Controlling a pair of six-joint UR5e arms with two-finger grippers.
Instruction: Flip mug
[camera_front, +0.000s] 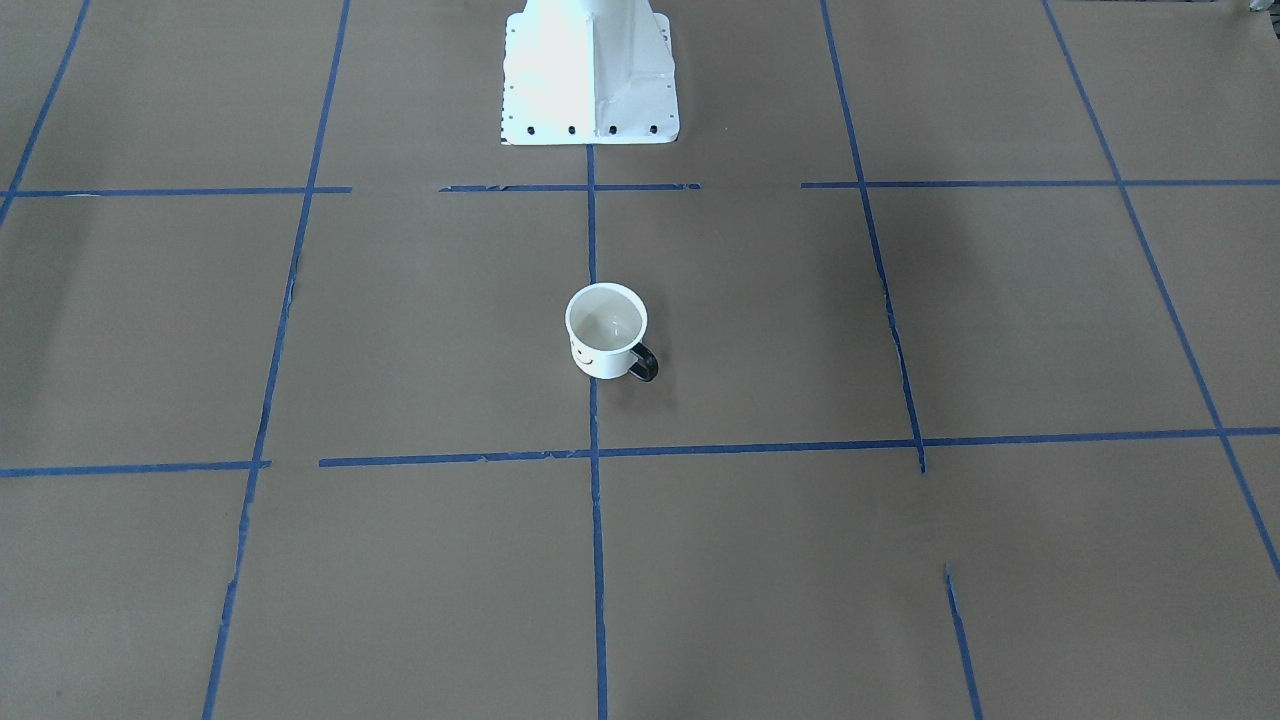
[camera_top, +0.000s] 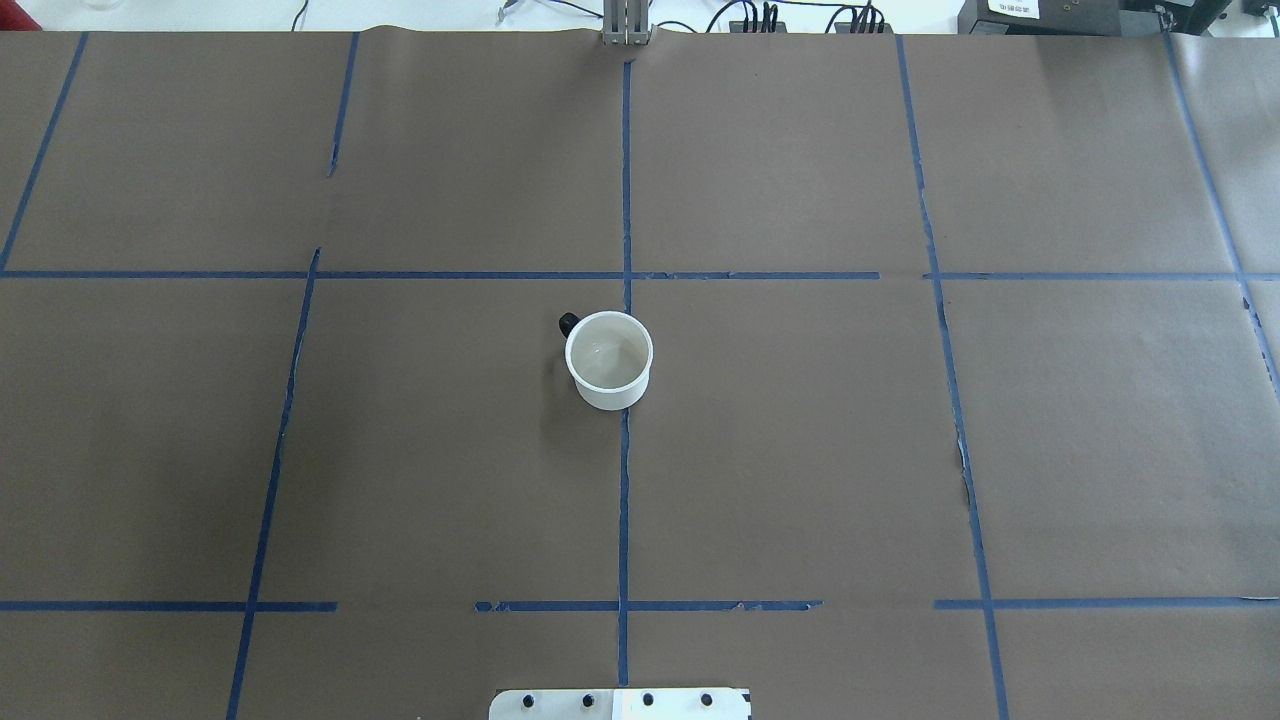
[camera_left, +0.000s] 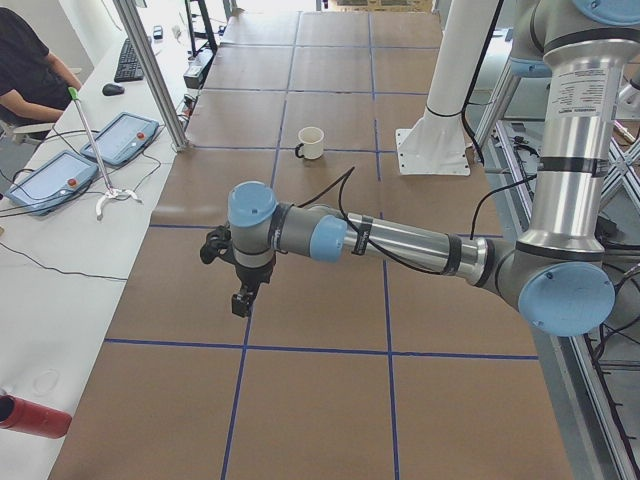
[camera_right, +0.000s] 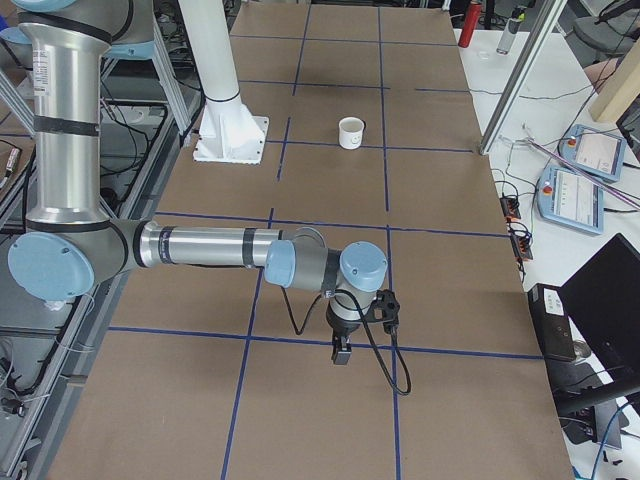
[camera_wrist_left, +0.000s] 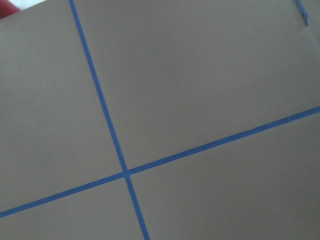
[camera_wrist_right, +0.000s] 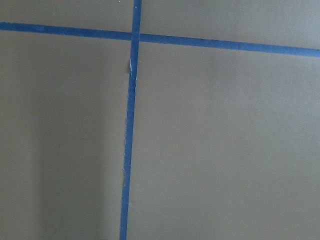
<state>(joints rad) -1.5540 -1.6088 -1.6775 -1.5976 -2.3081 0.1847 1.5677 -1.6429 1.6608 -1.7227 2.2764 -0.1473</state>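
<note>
progress: judged barely begun or already over, cannot tell which; mug (camera_top: 609, 360) stands mouth-up on the worktop (camera_top: 800, 450), untouched | position: mug just ahead of my base plate (camera_front: 590, 120), well apart from both my jaws | jaws: left (camera_left: 241, 290), right (camera_right: 342, 345) show in side views only, openness cannot tell, holding nothing

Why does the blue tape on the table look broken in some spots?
The blue tape lines have gaps and ragged, torn-looking edges, like the stretch at on the brown paper. Otherwise nothing stands out: the mug stands upright, nothing spilled.
</note>
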